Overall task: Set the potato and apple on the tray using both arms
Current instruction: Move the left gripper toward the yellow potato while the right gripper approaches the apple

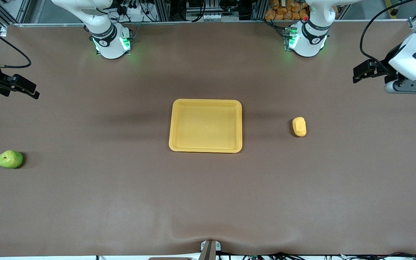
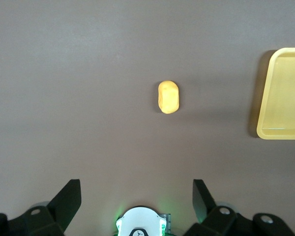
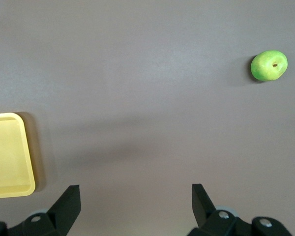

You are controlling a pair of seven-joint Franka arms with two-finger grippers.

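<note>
**A:** Where's everything sitting?

**B:** Shallow rectangular yellow-orange plastic tray (image 1: 206,125) is mid-table on the brown table mat (image 1: 121,202), nothing in it. Small yellow-orange oblong potato (image 1: 299,126) lies on the mat toward the left arm's end, well apart from the tray. Small round bright-green apple (image 1: 10,159) is out near the right arm's end, nearer the front camera than both tray and potato.

**A:** Left gripper?

**B:** Black two-finger left gripper (image 1: 362,73) hangs up in the air over the mat's edge at the left arm's end. Jaws spread wide, holding nothing. In the left wrist view the potato (image 2: 168,97) sits well beyond the line between the two fingertips (image 2: 69,199), well apart from them, no contact. Tray corner (image 2: 281,93) shows off to one side.

**A:** Right?

**B:** Black right gripper (image 1: 22,87) is over the mat's edge at the right arm's end, also wide open and empty. In the right wrist view the apple (image 3: 269,65) is off to one side of the fingers (image 3: 199,199), not between them, well apart, stem dimple up. Tray edge (image 3: 10,155) visible at the frame border.
</note>
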